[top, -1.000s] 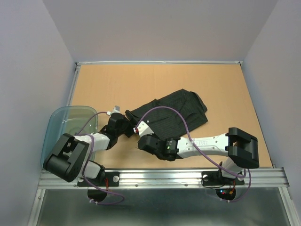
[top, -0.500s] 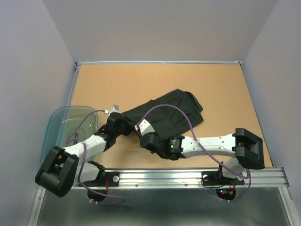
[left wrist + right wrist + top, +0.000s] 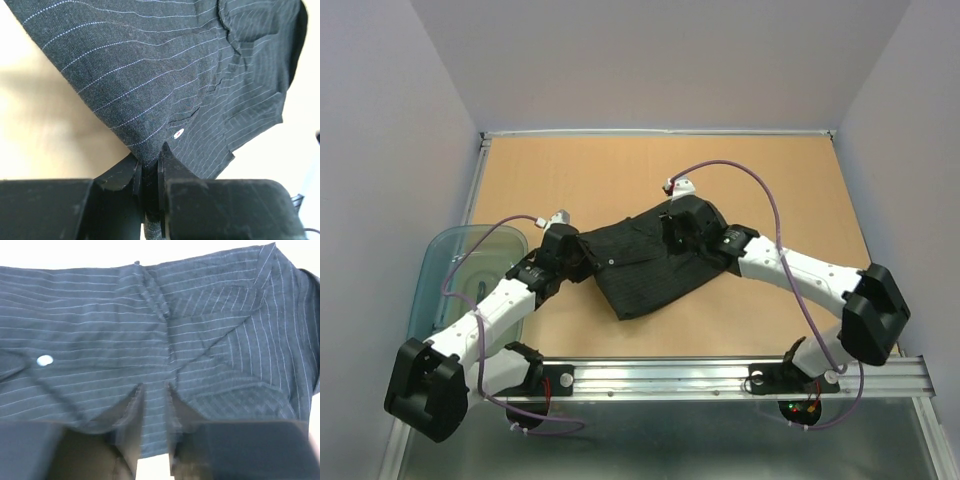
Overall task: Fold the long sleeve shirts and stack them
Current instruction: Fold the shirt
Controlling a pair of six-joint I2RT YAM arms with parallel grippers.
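Observation:
The black pinstriped long sleeve shirt (image 3: 642, 278) lies bunched in the middle of the table. My left gripper (image 3: 584, 256) is at its left edge. In the left wrist view that gripper (image 3: 150, 167) is shut on a pinched corner of the shirt (image 3: 165, 65), close to a small white button (image 3: 177, 133). My right gripper (image 3: 672, 228) is over the shirt's far right part. In the right wrist view its jaws (image 3: 156, 392) stand narrowly apart with nothing between them.
A translucent blue-grey plastic tub (image 3: 448, 272) stands at the table's left edge, beside my left arm. The wooden table (image 3: 570, 175) is walled at the back and both sides. A metal rail (image 3: 660, 375) runs along the near edge.
My right arm has swung from the shirt's near left side to its far right part. My left gripper has shut on the left edge. The shirt shifted left and toward me.

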